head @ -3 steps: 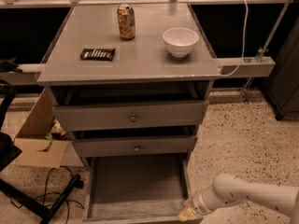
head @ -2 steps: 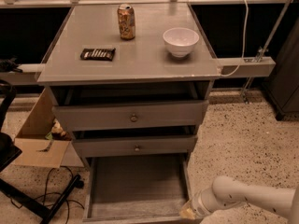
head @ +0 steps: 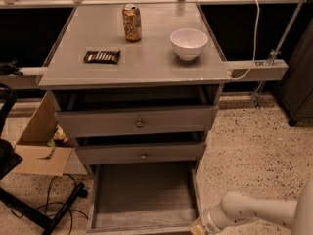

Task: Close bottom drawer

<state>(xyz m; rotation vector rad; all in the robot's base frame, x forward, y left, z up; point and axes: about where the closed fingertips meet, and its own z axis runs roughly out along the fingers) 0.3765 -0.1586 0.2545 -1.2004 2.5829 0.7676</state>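
Note:
The bottom drawer [head: 142,192] of the grey cabinet is pulled far out, and its long flat grey inside lies bare. Its front edge runs along the bottom of the view, and its knob is out of view. My gripper [head: 198,227] is at the drawer's front right corner, at the bottom edge of the view, on the end of my white arm [head: 254,212] that comes in from the right. The fingers are cut off by the bottom edge of the view.
Above it are the middle drawer [head: 142,153] and the top drawer [head: 139,121], both slightly open. On the cabinet top stand a can [head: 131,22], a white bowl [head: 189,43] and a snack bar [head: 101,57]. A cardboard box [head: 41,141] and cables lie at the left.
My arm and gripper have shifted slightly. The drawer stays pulled out.

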